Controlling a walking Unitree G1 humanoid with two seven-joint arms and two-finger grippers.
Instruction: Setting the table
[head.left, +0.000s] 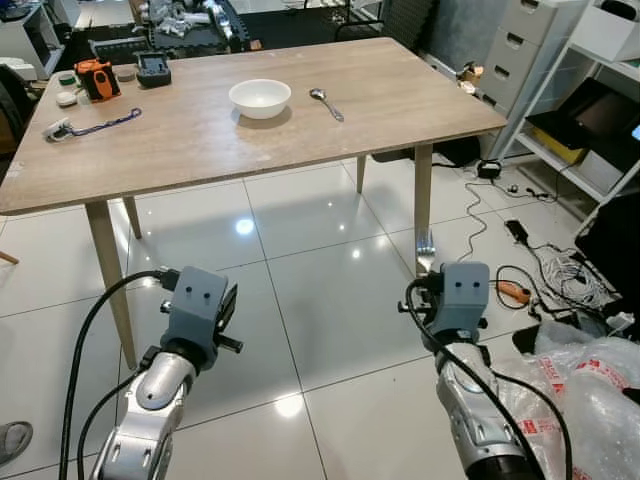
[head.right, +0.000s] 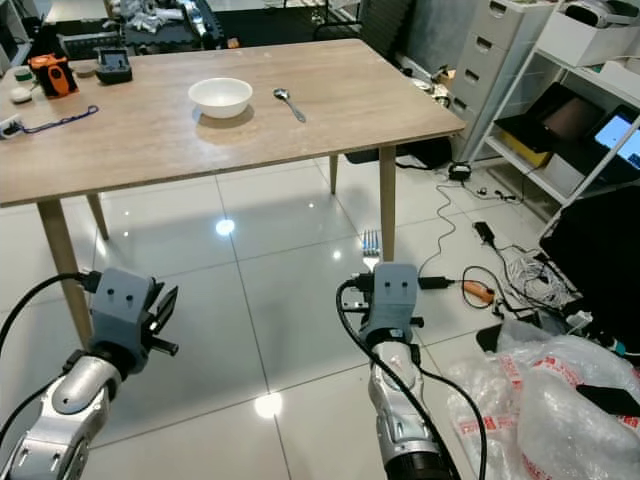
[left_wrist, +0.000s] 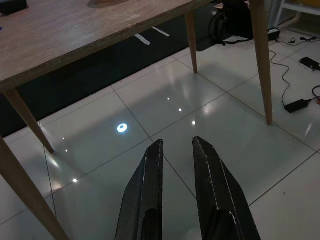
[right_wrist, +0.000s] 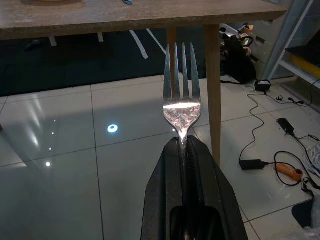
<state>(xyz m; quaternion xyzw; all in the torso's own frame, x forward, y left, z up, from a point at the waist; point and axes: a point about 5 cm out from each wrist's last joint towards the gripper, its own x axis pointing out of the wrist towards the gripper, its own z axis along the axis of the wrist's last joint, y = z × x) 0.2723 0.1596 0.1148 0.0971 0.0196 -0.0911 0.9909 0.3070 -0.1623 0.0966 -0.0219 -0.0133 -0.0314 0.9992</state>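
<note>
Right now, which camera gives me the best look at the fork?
The right wrist view: the fork stands large and sharp, tines up, clamped in the right claw. Both eye views show just its small tines above that claw.

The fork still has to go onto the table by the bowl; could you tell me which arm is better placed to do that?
The right. The right gripper is shut on the fork, tines pointing toward the table. The left gripper holds nothing. The bowl already has a spoon on its right.
</note>
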